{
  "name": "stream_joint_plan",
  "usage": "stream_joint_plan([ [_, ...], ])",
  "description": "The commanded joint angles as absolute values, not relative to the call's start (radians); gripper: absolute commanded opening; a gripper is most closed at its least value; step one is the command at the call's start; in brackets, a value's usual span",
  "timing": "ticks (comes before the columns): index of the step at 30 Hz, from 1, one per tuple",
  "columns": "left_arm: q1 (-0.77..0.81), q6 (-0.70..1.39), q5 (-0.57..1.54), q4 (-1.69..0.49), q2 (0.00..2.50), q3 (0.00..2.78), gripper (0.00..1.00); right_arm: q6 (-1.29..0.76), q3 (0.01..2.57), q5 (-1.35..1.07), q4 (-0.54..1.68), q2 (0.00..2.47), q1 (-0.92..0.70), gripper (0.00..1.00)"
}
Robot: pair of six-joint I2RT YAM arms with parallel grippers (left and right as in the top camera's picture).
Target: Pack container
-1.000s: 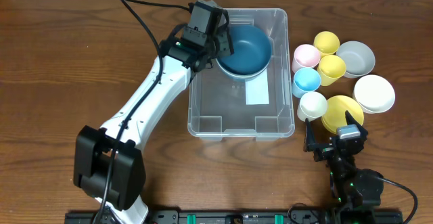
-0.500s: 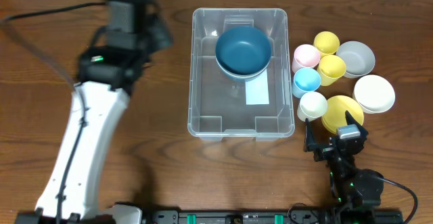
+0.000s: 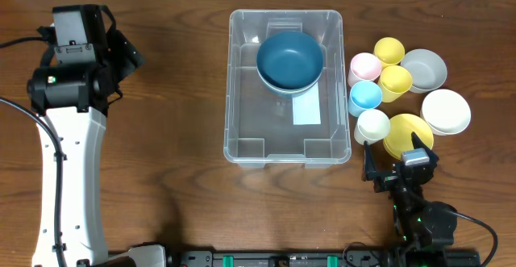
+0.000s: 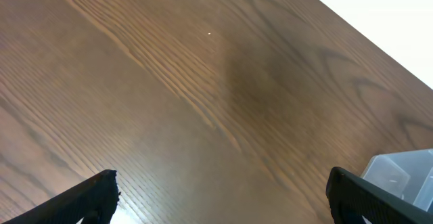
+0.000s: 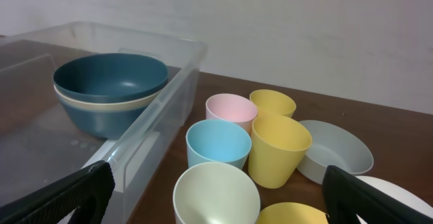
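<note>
Left arm [image 3: 68, 170]: white, runs up the left side of the table [image 3: 177, 98] from the near edge. The left gripper [image 3: 122, 51] sits over bare wood near the far left corner, well apart from everything else. In the left wrist view its jaws stand wide apart with only wood grain between them. One corner of the container [image 4: 406, 173] shows at that view's right edge.

Centre: the container [image 3: 235, 122], a clear bin, stands upright on the table with its long side running far to near. White label [image 3: 306, 110] is on its base, right of middle. At the far end inside, a blue bowl [image 3: 290, 57] is nested in a pale bowl [image 5: 101, 103], of which only the rim shows. The near half holds nothing but the label.

Right of the bin, a tight cluster on the wood:
- pink cup [image 3: 364, 65] and light blue cup [image 3: 365, 95], just beside the bin wall
- far yellow cup [image 3: 389, 51], near yellow cup [image 3: 395, 80]
- cream cup [image 3: 372, 125], beside a yellow bowl [image 3: 409, 131]
- grey bowl [image 3: 425, 68] and white bowl [image 3: 446, 110], furthest right

All cups are upright with mouths up.

Right gripper [image 3: 397, 164]: low at the near edge, just near of the cream cup and yellow bowl. Jaws are spread wide and grip nothing. The right wrist view looks across the cups toward the bin.
</note>
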State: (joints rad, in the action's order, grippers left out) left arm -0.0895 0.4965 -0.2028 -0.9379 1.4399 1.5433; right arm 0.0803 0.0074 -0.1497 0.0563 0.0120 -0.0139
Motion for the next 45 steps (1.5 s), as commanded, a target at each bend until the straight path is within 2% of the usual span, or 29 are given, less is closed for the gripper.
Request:
stream_joint_plan([
  [1, -0.091, 0.49, -0.221, -0.942, 1.438, 1.558, 0.98, 0.076, 0.006, -0.158, 0.06, 0.006, -0.007, 0.99],
  [8, -0.091, 0.49, -0.221, -0.942, 1.438, 1.558, 0.98, 0.075, 0.006, -0.166, 0.052, 0.006, -0.007, 0.99],
  [15, -0.091, 0.49, -0.221, -0.942, 1.438, 1.558, 0.98, 0.075, 0.006, -0.256, 0.024, 0.006, -0.007, 0.99],
  [18, -0.091, 0.49, -0.221, -0.942, 1.438, 1.558, 0.98, 0.073, 0.008, -0.375, -0.041, 0.006, -0.007, 0.99],
  [20, -0.091, 0.49, -0.221, -0.942, 1.438, 1.558, 0.98, 0.011, 0.039, -0.387, -0.038, 0.007, -0.007, 0.99],
  [27, -0.091, 0.49, -0.221, -0.942, 1.438, 1.558, 0.98, -0.026, 0.363, -0.207, 0.27, 0.175, -0.006, 0.99],
  [36, -0.091, 0.49, -0.221, -0.942, 1.438, 1.558, 0.98, 0.07, 0.902, -0.131, 0.716, 0.705, -0.006, 0.99],
  [39, -0.091, 0.49, -0.221, -0.942, 1.438, 1.558, 0.98, 0.068, 1.011, -0.165, 0.82, 0.852, -0.006, 0.99],
  [45, -0.091, 0.49, -0.221, -0.942, 1.438, 1.558, 0.98, 0.068, 1.05, -0.161, 0.929, 0.981, -0.006, 0.99],
])
